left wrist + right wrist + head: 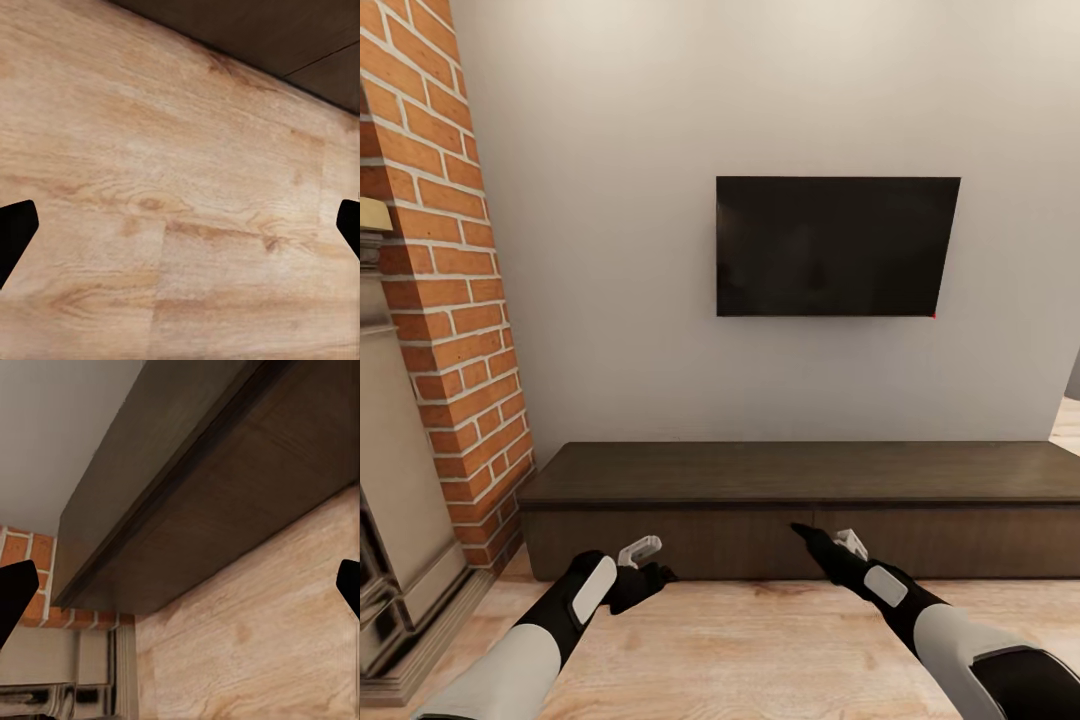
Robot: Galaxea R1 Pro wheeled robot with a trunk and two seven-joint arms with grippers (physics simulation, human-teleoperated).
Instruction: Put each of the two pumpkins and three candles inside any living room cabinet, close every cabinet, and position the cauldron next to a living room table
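1. You are facing the cabinet [800, 505], the long, low, dark brown unit against the far wall, under the wall-mounted television [838, 246]. Its flat fronts look flush and shut, and its top is bare.
2. To your left stand the brick chimney column [445, 270] and the stone-coloured fireplace [395, 520]; the wooden floor [760, 650] runs between you and the cabinet.
3. Your left claw [645, 570] hangs low over the floor, just in front of the cabinet's left part. In the left wrist view its dark fingertips [15, 232] sit at opposite edges of the picture, so it is spread wide with nothing in it.
4. Your right claw [815, 540] points at the cabinet front near the middle seam. In the right wrist view its fingertips [15, 592] are likewise far apart, so it is wide and empty too.
5. No pumpkin, candle or cauldron appears from here, so you cannot tell where they are, or whether any already sit behind the shut fronts.
6. My judgement: nothing here proves any step done. You still need to open a front, fetch the pumpkins and candles, shut it again, and set the cauldron beside a table.
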